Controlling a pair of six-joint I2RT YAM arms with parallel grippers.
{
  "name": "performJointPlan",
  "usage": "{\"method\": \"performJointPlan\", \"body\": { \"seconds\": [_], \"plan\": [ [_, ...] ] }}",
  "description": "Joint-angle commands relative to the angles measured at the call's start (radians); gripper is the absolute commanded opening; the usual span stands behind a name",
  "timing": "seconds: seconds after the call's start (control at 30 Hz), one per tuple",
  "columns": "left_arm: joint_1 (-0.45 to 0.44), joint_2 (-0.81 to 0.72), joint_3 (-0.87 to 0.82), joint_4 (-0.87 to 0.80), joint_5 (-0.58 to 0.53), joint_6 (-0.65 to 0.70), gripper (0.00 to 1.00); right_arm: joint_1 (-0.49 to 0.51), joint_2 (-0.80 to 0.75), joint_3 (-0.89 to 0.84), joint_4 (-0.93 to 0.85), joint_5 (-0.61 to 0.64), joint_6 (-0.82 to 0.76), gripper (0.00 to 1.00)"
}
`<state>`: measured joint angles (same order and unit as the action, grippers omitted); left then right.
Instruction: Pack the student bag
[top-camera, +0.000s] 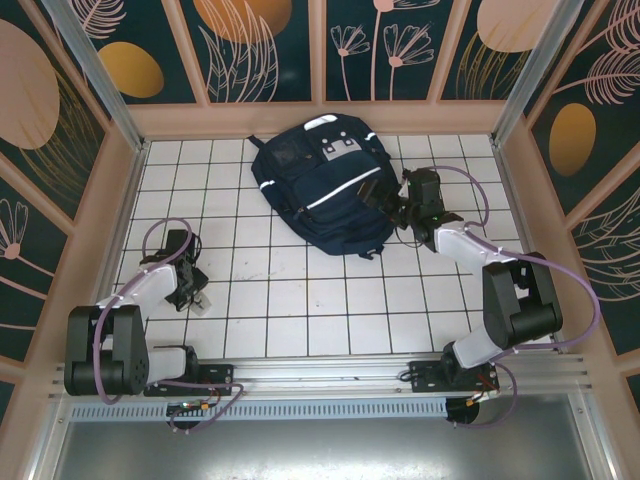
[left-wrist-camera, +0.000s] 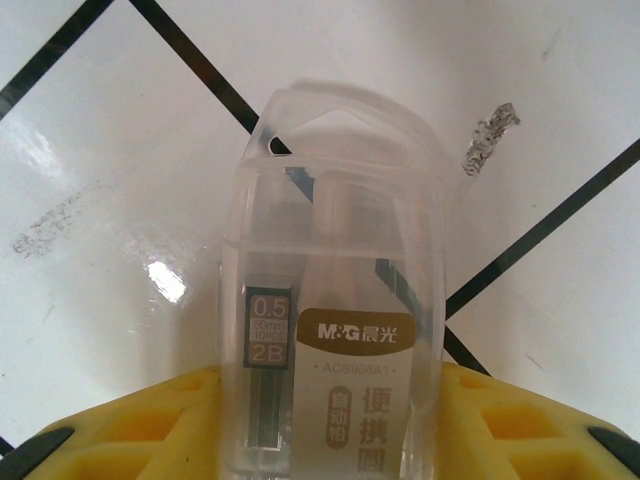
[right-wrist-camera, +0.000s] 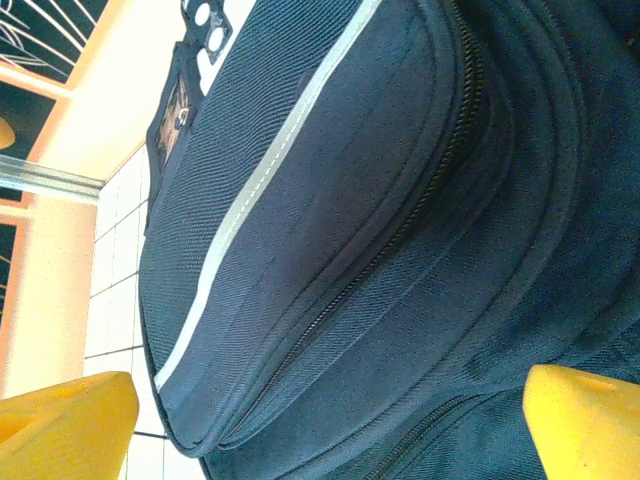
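The student bag (top-camera: 320, 190), a navy backpack with white stripes, lies flat at the back middle of the tiled table. A small clear plastic case of pencil leads (left-wrist-camera: 335, 300) with a brown label rests on the tiles at the near left. My left gripper (left-wrist-camera: 328, 405) has its yellow fingers (left-wrist-camera: 150, 420) pressed against both sides of the case; from above, the left gripper (top-camera: 192, 295) points down at the table. My right gripper (top-camera: 388, 203) stands open against the bag's right side, its yellow fingertips (right-wrist-camera: 70, 420) wide apart over the bag's (right-wrist-camera: 350, 200) zipped seams.
Wooden walls (top-camera: 110, 200) enclose the white tiled table (top-camera: 330, 300) on the left, back and right. Scuff marks (left-wrist-camera: 490, 135) dot the tiles near the case. The bag's zippers (right-wrist-camera: 400, 230) look shut.
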<state>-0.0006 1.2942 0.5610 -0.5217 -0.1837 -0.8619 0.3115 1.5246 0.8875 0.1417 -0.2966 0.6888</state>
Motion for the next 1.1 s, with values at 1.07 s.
{"method": "performJointPlan", "body": {
  "seconds": [1.07],
  "plan": [
    [-0.328,0.128,0.28,0.548,0.406,-0.526,0.41,0.442,0.361,0.234,0.335,-0.266,-0.27,0.78]
  ]
}}
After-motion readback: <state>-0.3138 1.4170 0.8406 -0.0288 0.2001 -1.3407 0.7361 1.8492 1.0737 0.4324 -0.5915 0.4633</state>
